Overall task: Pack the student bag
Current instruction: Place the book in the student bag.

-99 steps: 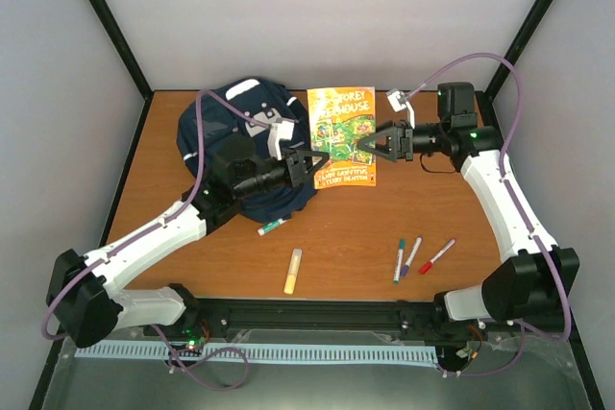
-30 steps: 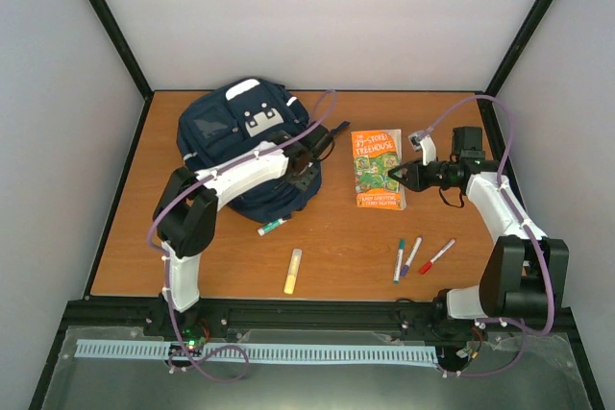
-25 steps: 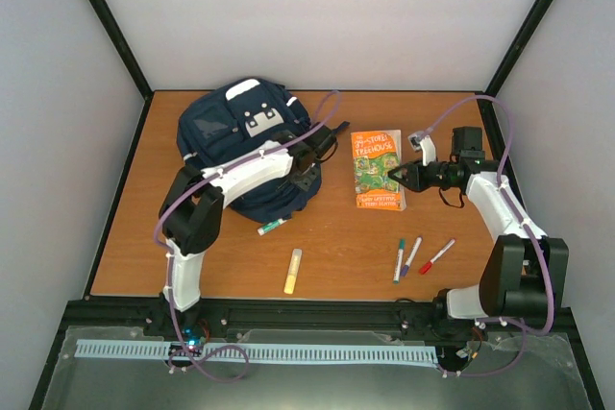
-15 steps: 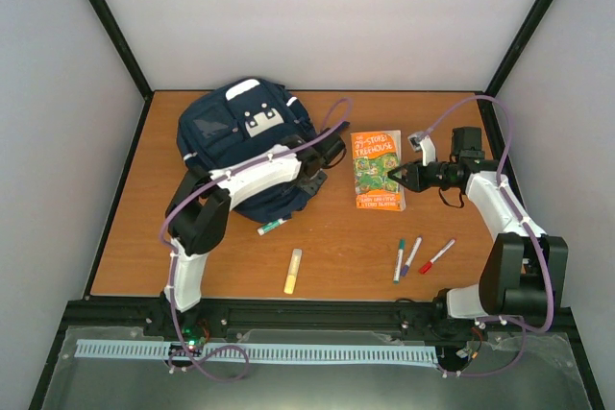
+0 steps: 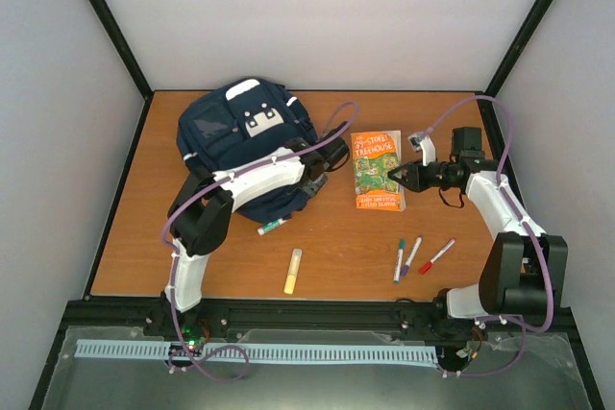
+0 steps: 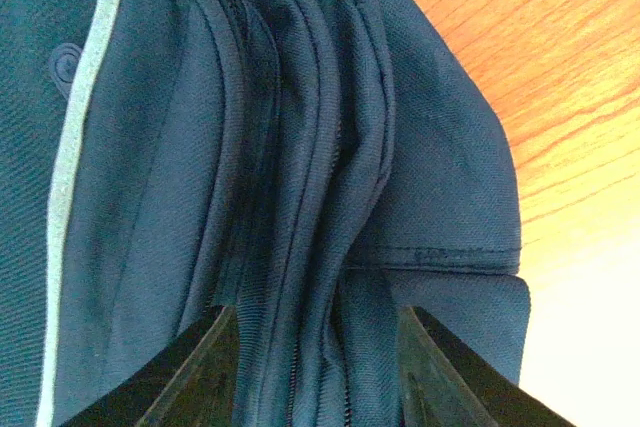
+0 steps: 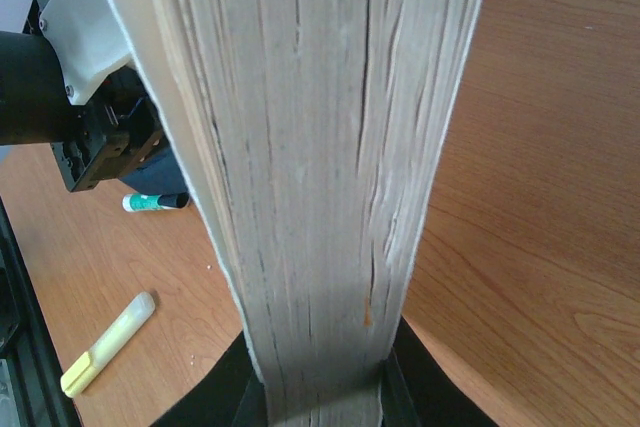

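Backpack (image 5: 223,124) of creased twill, thick-paged book (image 5: 375,153)

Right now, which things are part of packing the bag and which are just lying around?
In the job now: backpack; book, gripped by the right gripper; left gripper, fingers either side of a backpack fold.
Lying untouched on the table: yellow highlighter; green-capped marker beside the backpack; green pen, blue pen and red pen together. They may be packed later.
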